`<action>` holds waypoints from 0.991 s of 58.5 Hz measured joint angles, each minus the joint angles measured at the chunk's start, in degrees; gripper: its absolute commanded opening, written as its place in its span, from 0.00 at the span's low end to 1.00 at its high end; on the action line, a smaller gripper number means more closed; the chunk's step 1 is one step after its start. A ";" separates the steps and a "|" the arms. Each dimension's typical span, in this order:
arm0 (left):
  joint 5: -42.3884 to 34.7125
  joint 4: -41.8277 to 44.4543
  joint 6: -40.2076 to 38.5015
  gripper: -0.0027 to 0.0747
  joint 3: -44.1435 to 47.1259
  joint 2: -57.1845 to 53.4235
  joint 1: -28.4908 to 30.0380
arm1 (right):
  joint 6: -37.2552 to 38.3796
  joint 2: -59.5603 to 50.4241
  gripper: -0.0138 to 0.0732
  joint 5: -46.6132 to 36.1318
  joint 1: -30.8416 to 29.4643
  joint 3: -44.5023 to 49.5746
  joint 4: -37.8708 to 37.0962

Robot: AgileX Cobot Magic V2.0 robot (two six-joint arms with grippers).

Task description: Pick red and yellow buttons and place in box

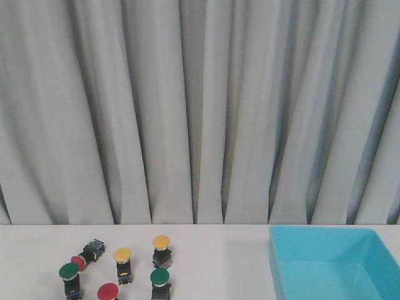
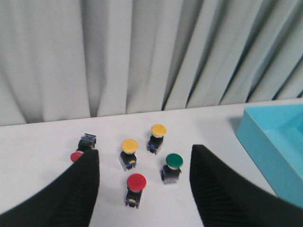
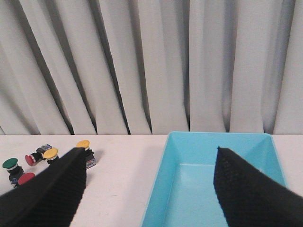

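Two yellow buttons stand upright at the table's front left. One red button stands at the front edge; another red button lies on its side. The cyan box sits at the right and looks empty. My left gripper is open above the buttons, with nothing between its fingers. My right gripper is open and empty, high up and short of the box. Neither gripper shows in the front view.
Two green buttons stand among the others. A grey curtain hangs behind the white table.
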 measured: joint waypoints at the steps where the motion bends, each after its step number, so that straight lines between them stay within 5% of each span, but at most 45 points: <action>1: 0.55 -0.57 1.39 0.57 -0.61 1.01 0.00 | 0.00 0.00 0.78 0.00 0.00 0.00 0.00; 24: 7.41 -5.20 8.09 0.57 -18.11 26.52 -0.20 | 0.00 0.11 0.78 0.04 0.00 0.00 0.00; 58: 1.59 -4.58 11.05 0.57 -19.62 52.14 -7.78 | 0.00 0.17 0.78 2.42 0.00 0.00 0.00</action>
